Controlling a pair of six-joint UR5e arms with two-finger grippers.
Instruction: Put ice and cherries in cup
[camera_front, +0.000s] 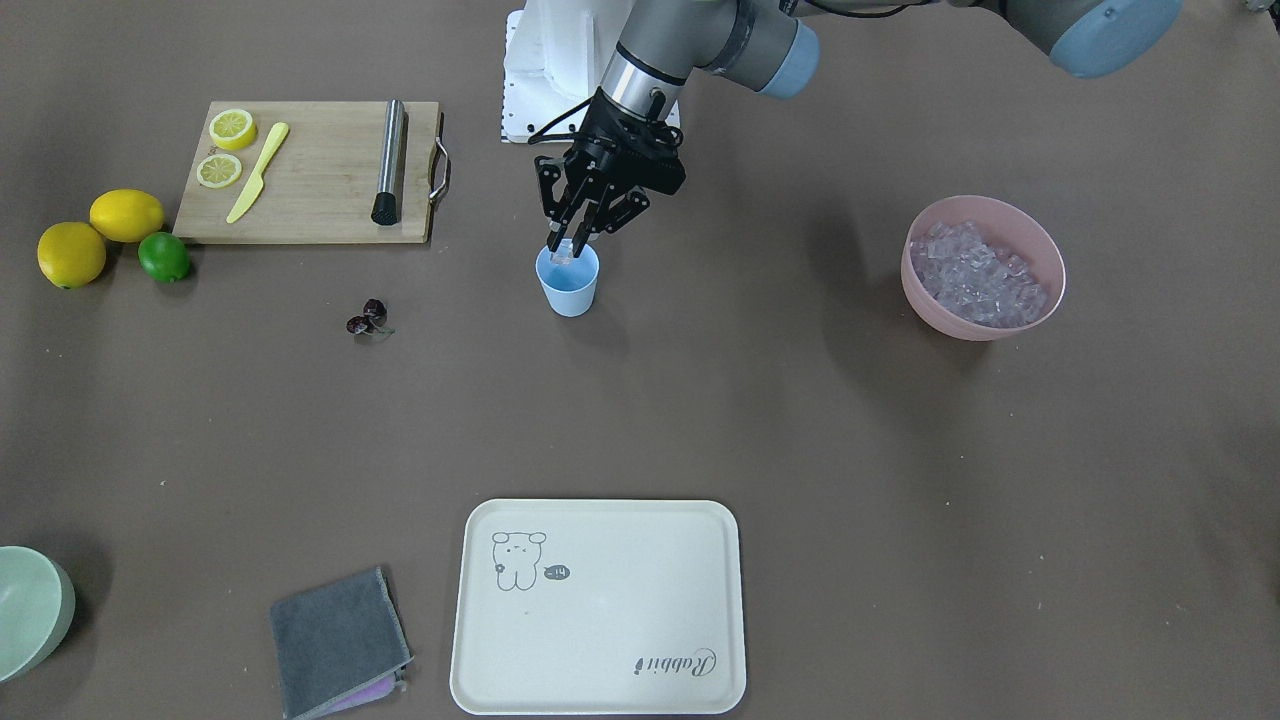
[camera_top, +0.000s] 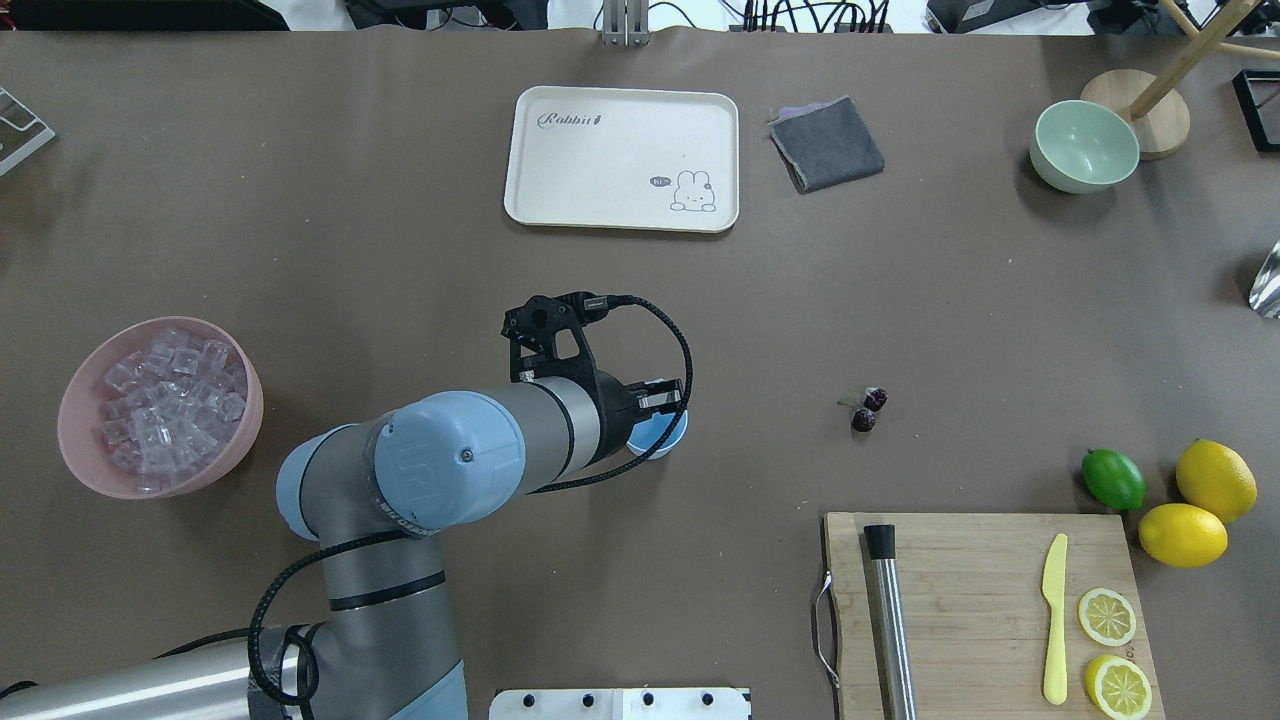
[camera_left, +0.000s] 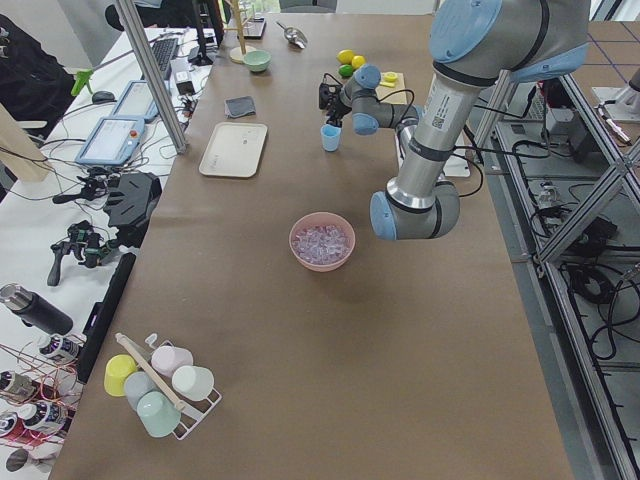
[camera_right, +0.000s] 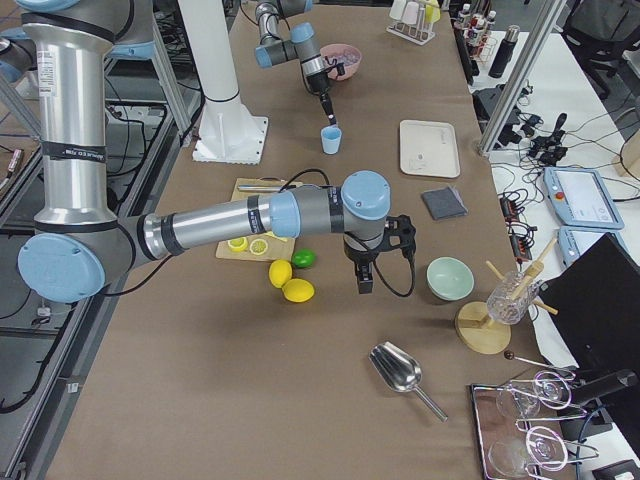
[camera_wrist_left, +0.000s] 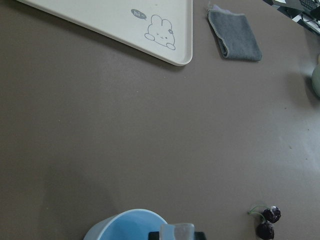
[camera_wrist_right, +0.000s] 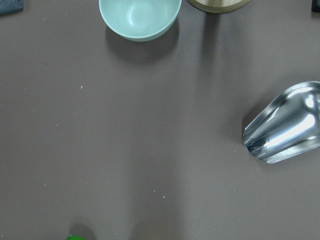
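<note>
**Left claw parked over the cup with ice in it**

Front view: left gripper (camera_front: 566, 246) is pinched nearly closed on one ice cube (camera_front: 560, 254), right above the blue cup (camera_front: 568, 290). The rest of the ice (camera_front: 975, 275) sits in the pink bowl (camera_front: 955, 325), well apart.
Overhead: cherries (camera_top: 868, 410) lie on the table near the cup.
Right side view: right gripper (camera_right: 363, 280) hangs near the green bowl (camera_right: 450, 278), can't tell if it's open or closed
</note>
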